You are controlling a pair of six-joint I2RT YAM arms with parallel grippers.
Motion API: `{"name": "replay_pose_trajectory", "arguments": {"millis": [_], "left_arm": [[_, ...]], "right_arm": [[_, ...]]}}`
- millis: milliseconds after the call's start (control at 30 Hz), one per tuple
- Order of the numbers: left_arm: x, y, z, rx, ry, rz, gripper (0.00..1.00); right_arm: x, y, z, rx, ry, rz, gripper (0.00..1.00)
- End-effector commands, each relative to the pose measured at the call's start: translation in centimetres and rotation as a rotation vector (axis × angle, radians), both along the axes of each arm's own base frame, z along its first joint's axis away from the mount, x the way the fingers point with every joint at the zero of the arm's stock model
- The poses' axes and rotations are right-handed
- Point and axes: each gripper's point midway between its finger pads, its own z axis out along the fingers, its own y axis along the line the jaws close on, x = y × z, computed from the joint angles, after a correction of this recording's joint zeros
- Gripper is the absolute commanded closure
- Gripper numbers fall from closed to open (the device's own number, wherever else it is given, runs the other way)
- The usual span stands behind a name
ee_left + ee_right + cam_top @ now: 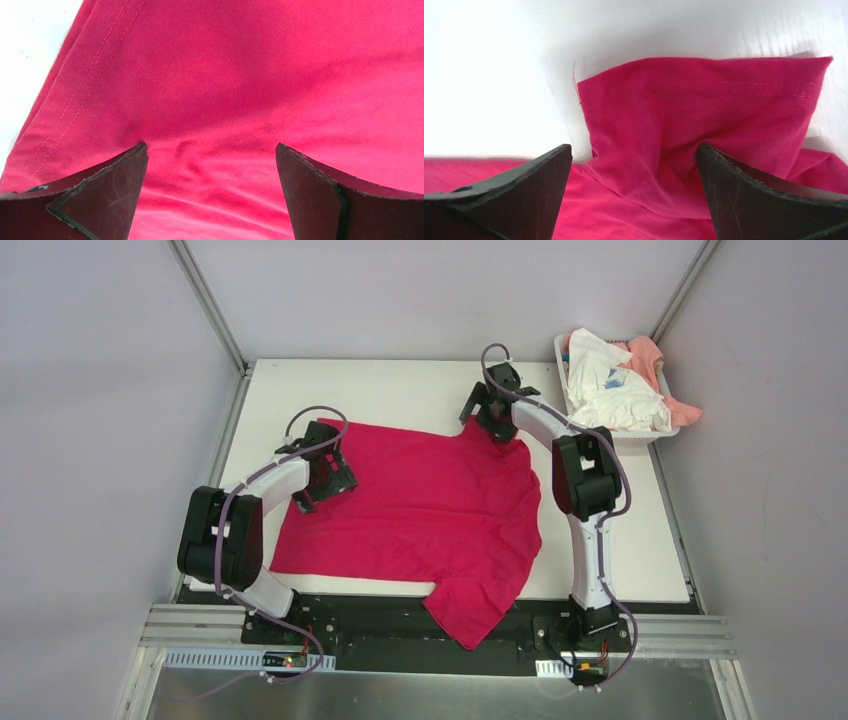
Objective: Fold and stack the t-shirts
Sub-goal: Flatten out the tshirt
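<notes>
A magenta-red t-shirt (pixel 420 505) lies spread on the white table, one sleeve hanging over the near edge. My left gripper (pixel 325 472) is open, its fingers pressing down on the shirt's left hem side (pixel 210 100). My right gripper (pixel 493 415) is open over the far sleeve (pixel 704 115), one fingertip over bare table just beside the sleeve, the other over the sleeve's middle. White t-shirts (pixel 612 390) and a peach-pink one (pixel 655 365) lie crumpled in the basket.
A white plastic basket (pixel 640 436) stands at the far right corner of the table (pixel 400 390). Grey walls close in on both sides. A metal rail runs along the near edge under the arm bases.
</notes>
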Motion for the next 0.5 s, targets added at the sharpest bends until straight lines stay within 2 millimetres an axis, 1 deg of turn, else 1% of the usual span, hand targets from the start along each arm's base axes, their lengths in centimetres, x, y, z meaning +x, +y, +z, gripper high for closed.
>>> {"name": "replay_pose_trajectory", "arguments": {"millis": [0,100,167,267,333,367,467], "left_arm": [[1.3,0.7,0.7,0.030,-0.026,0.001,0.01],[1.6,1.0,0.5,0.049,-0.025,0.014,0.01],[2.1,0.9,0.4,0.049,-0.023,0.018,0.01],[3.1,0.5,0.2,0.038,-0.016,0.019,0.01],[3.8,0.1,-0.1,0.025,-0.011,0.022,0.01],[4.2,-0.1,-0.1,0.015,-0.011,0.021,0.01],[5.3,-0.7,-0.2,-0.005,-0.009,0.018,0.01]], "right_arm": [[1.6,-1.2,-2.1,0.018,0.060,-0.097,0.01],[3.5,-2.0,-2.6,0.077,0.072,-0.168,0.01],[5.1,-2.0,-2.4,0.121,0.065,-0.181,0.01],[7.3,-2.1,-2.1,0.141,0.047,-0.182,0.01],[8.7,-1.7,-1.8,0.181,0.029,-0.155,0.01],[9.7,-1.6,-1.2,0.197,0.005,-0.145,0.01],[11.4,-1.3,-1.0,0.239,-0.034,-0.114,0.01]]}}
